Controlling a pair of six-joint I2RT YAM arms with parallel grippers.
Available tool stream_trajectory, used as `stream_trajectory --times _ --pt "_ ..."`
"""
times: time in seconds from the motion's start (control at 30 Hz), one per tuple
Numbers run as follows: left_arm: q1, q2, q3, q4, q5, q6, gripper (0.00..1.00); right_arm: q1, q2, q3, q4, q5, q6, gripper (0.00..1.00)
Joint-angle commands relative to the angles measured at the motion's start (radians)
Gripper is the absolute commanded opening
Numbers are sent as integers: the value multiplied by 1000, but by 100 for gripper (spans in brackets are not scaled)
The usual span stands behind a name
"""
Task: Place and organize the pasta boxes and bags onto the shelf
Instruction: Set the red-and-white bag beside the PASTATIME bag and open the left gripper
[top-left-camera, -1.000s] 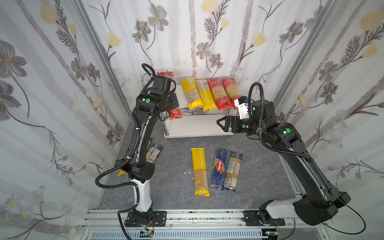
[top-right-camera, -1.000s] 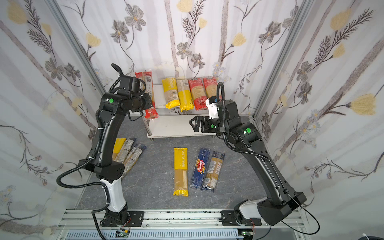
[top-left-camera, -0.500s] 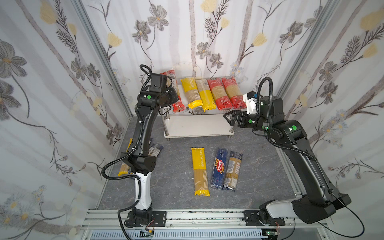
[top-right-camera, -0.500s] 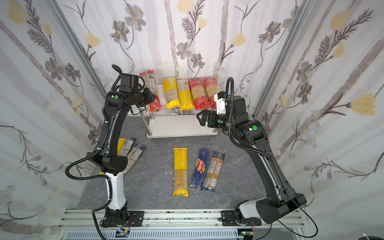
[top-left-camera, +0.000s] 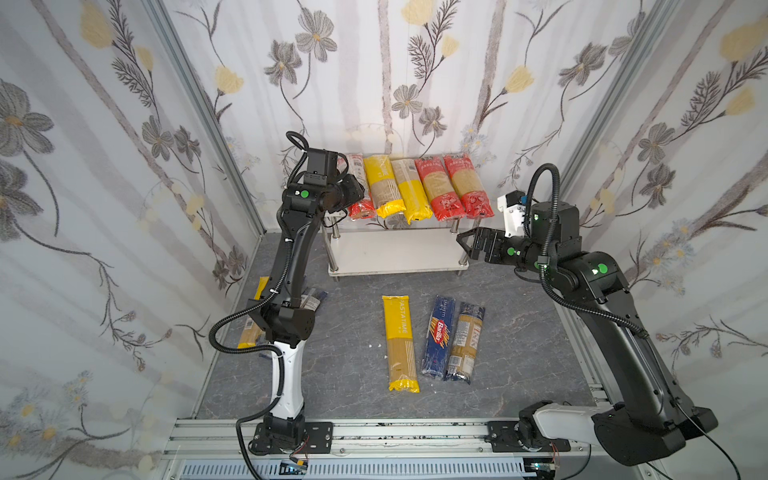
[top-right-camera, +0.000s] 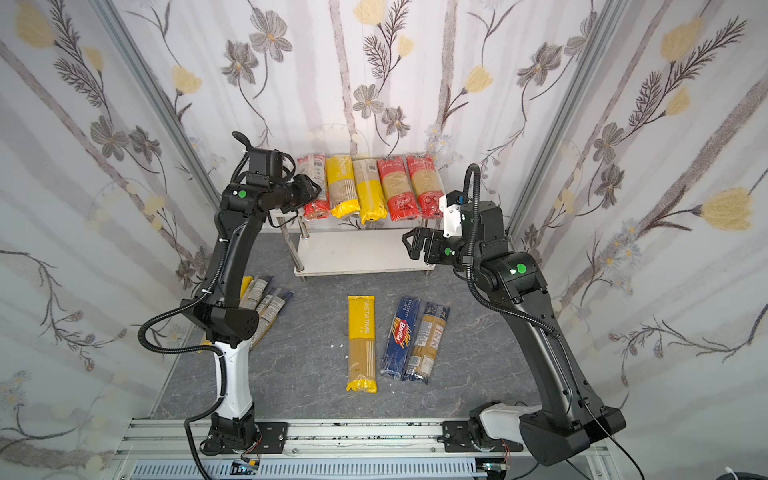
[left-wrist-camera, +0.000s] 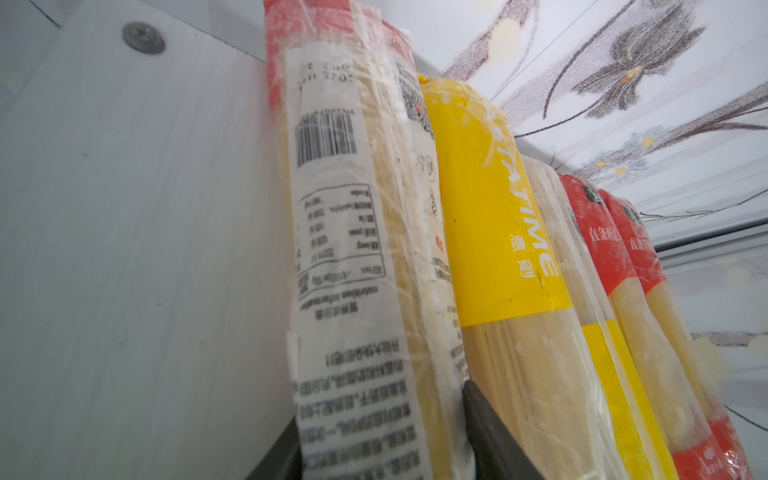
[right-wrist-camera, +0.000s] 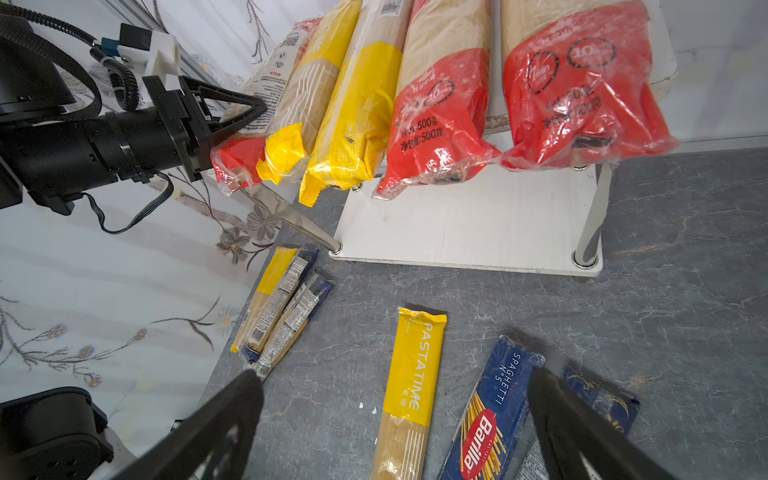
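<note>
1. Left wrist view: the left gripper (left-wrist-camera: 380, 401) straddles the near end of a red-ended bag (left-wrist-camera: 353, 208), with 1 dark finger along each side. Whether it pinches the film or has slackened I cannot tell.
2. That bag lies flat on the top board of the shelf (top-left-camera: 395, 253), at the 9 o'clock end of a row and touching a yellow pack (top-left-camera: 380, 187). 5 packs lie there in all, long axes running 12 to 6 o'clock, near ends overhanging the front edge.
3. The shelf stands at 12 o'clock on the table, and its lower board is bare.
4. The right gripper (top-left-camera: 464, 246) hangs beside the shelf's 3 o'clock end, jaws spread wide and holding nothing.
5. At 6 o'clock of the shelf, 3 packs lie on the table: a PASTATIME bag (top-left-camera: 400, 345), a Barilla box (top-left-camera: 438, 336) and a dark-blue bag (top-left-camera: 465, 345). Their long axes run roughly 12 to 6 o'clock. They lie toward 7 o'clock from the right gripper, which is the free and nearer tool. I judge it should take 1, closing its jaws across the 9-to-3 width.
6. A trio of packs (right-wrist-camera: 282, 307) lies by the left arm's base at the table's 9 o'clock edge, likely that arm's share.
</note>
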Motion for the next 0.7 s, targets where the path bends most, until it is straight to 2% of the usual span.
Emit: stream_trajectory --times 0.0,0.57,0.6,0.63,0.67 --pt "-3 24 5 11 39 -4 46 -2 -16 -19 22 15 12 100" --pt "-15 39 -9 24 87 3 42 -8 -106 -101 7 46 43 100" --pt "-15 30 -14 24 80 6 45 -7 -106 -102 7 46 43 100" --pt "-14 18 -19 23 72 12 51 -7 -106 -102 8 45 44 100" --pt "-13 5 -26 24 58 20 65 -9 -106 -100 8 45 45 100"
